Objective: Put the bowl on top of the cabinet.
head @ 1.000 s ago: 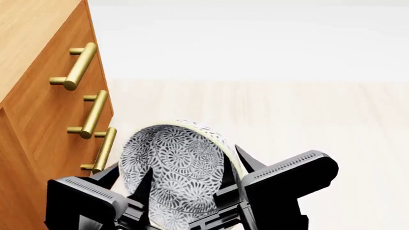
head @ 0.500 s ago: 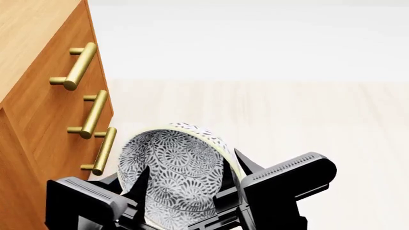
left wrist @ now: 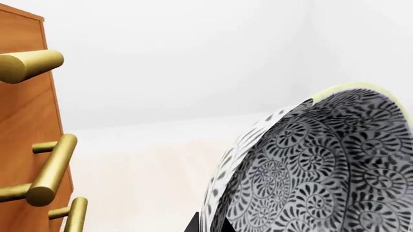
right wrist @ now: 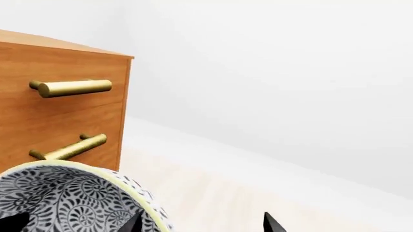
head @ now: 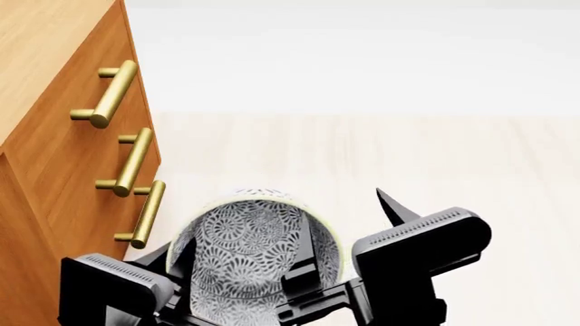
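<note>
A: Head view first: where is the bowl (head: 258, 255)?

B: Low in the middle, tilted with its patterned inside facing the camera, just right of the cabinet (head: 54, 136) front, beside the lowest of three brass handles (head: 145, 214).

A: Who has it?

B: The left gripper (head: 240, 272): its dark fingers pinch the bowl's wall, one inside, one outside.

A: And the right gripper (head: 349, 227)?

B: Beside the bowl's right rim, one finger pointing clear above pale floor (head: 408, 156). Spread, holding nothing.
</note>
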You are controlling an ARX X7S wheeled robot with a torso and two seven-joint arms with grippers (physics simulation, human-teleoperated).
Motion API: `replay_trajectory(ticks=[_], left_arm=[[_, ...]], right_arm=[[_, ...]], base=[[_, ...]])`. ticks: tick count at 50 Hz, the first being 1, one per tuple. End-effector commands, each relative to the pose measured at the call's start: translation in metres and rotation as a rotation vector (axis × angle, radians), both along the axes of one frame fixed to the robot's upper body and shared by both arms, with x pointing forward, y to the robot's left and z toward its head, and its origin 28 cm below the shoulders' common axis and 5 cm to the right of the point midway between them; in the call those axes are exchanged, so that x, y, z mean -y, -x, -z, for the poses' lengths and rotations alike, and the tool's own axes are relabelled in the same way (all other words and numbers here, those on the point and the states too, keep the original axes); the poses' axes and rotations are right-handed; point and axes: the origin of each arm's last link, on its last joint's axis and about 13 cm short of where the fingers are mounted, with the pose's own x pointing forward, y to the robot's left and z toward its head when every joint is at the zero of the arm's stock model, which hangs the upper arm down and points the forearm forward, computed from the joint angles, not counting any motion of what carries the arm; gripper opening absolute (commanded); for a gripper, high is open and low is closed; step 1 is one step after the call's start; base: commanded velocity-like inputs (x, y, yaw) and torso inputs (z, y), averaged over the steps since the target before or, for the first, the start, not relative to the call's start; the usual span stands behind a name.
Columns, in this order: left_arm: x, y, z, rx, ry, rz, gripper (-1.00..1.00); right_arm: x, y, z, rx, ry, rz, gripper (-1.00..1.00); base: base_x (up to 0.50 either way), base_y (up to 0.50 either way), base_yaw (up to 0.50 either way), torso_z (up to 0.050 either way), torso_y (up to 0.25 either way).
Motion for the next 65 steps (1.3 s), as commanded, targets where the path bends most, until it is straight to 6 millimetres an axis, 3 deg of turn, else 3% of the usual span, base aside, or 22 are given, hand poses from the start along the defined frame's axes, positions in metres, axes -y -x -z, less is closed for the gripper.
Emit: replay_trajectory(ticks=[1, 30, 31, 34, 47, 52, 55, 65], left_arm=[[-0.002, -0.002, 0.001, 0.001, 0.006, -0.01, -1.0], [0.009, -0.017, -0.015, 0.021, -0.033, 0.023, -1.0], [0.016, -0.033, -0.02, -0.014, -0.057, 0.055, -1.0], [0.017, -0.04, -0.024, -0.026, -0.076, 0.047, -1.0], [0.023, -0.039, -0.052, 0.018, -0.261, -0.042, -1.0], [0.026, -0.044, -0.066, 0.062, -0.346, -0.077, -1.0], [0.028, -0.053, -0.091, 0.111, -0.368, -0.065, -1.0], [0.033, -0.054, -0.118, 0.11, -0.46, -0.108, -1.0]], right_arm=[[0.002, -0.001, 0.0, 0.004, 0.001, 0.013, 1.0], [0.013, 0.005, 0.012, -0.008, -0.101, 0.012, 1.0], [0.02, 0.019, 0.026, 0.013, -0.176, 0.002, 1.0], [0.024, 0.023, 0.031, 0.026, -0.228, -0.004, 1.0], [0.039, 0.045, 0.056, 0.09, -0.465, 0.038, 1.0], [0.048, 0.053, 0.077, 0.096, -0.589, 0.086, 1.0], [0.052, 0.05, 0.095, 0.076, -0.613, 0.145, 1.0], [0.054, 0.046, 0.092, 0.069, -0.633, 0.13, 1.0]], base=[[0.0, 0.0, 0.0, 0.0, 0.0], [0.0, 0.0, 0.0, 0.0, 0.0], [0.0, 0.0, 0.0, 0.0, 0.0], [0.0, 0.0, 0.0, 0.0, 0.0], [0.0, 0.0, 0.0, 0.001, 0.001], [0.0, 0.0, 0.0, 0.0, 0.0], [0.0, 0.0, 0.0, 0.0, 0.0], [0.0, 0.0, 0.0, 0.0, 0.001]])
